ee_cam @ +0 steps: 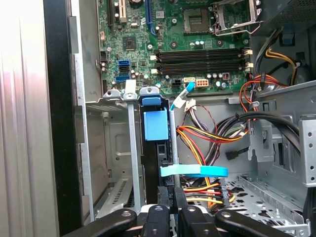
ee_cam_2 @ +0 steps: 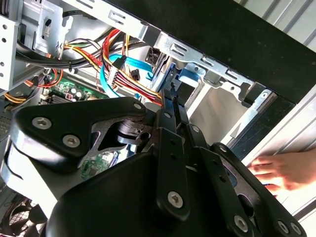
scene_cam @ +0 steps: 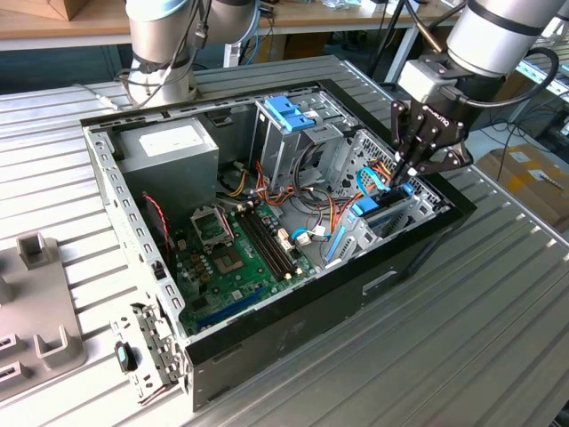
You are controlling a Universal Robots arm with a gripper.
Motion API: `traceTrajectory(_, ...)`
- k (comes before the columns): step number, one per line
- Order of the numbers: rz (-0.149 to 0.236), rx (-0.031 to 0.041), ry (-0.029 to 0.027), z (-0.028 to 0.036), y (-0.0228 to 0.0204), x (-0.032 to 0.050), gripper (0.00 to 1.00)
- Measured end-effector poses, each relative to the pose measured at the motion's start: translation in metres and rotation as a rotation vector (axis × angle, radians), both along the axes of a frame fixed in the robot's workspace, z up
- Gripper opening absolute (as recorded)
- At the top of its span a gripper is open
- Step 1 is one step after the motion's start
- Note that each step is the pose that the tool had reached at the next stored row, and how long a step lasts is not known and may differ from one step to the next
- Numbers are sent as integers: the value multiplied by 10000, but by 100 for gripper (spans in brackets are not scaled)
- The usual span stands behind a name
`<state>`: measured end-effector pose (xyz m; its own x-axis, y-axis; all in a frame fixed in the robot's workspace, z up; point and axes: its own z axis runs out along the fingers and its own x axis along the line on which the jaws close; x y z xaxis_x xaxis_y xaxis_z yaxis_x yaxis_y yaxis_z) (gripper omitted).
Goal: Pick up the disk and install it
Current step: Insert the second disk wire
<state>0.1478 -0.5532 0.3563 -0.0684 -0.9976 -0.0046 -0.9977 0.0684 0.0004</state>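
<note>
So we've got the gripper (scene_cam: 411, 171) down at the drive bay on the exterior view's right side of the open PC case (scene_cam: 418, 238). Fingers (ee_cam: 166, 197) look pinched together on the top edge of the disk (ee_cam: 157, 163), which stands on edge in the bay slot, already partway or fully in; we can't tell how deep. In the first wrist view the disk shows as a dark slab w/ a light-blue rail piece on its end, sitting between two upright metal bay walls (ee_cam: 132, 148). A thin blue cable (ee_cam: 195, 171) crosses just beside it, red/yellow/orange wire bundle (ee_cam: 207, 138) next to that.

In the second wrist view the gripper (ee_cam_2: 172, 98) points into the bay frame, blue cable and coloured wires beside the fingertips. A person's hand (ee_cam_2: 281, 170) rests outside the case wall, well away from the gripper.

Further out we see the motherboard (scene_cam: 236, 253) on the case floor, grey PSU (scene_cam: 169, 147) in the far corner, a metal cage w/ blue latch (scene_cam: 289, 111) beside it. Case sits on a ribbed metal table (scene_cam: 462, 338).
</note>
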Motion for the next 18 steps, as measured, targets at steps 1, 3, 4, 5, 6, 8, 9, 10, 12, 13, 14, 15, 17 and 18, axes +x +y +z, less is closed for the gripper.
traceTrajectory(1, 0, 0, 0, -6, 0, 0, 16)
traceTrajectory(3, 0, -1, 0, -34, 0, 0, 16)
traceTrajectory(4, 0, 0, 0, -51, 0, 0, 16)
traceTrajectory(5, 0, -1, 0, -58, 0, 0, 16)
traceTrajectory(6, 0, -1, 0, -66, 0, 0, 16)
traceTrajectory(8, 0, -3, 0, -69, 0, 0, 16)
traceTrajectory(9, 1, -1, 0, -72, 0, 0, 16)
traceTrajectory(10, 0, -2, 0, -76, 0, -2, 16)
traceTrajectory(12, 1, -1, 0, -78, 0, -3, 16)
traceTrajectory(13, 1, -1, 0, -80, 0, -4, 16)
traceTrajectory(14, 0, 2, 0, -86, 0, -4, 16)
traceTrajectory(15, 0, 0, 0, -90, 0, -4, 16)
traceTrajectory(17, 0, -5, 0, -97, 0, -4, 16)
traceTrajectory(18, 0, -3, 0, -104, 0, -4, 16)
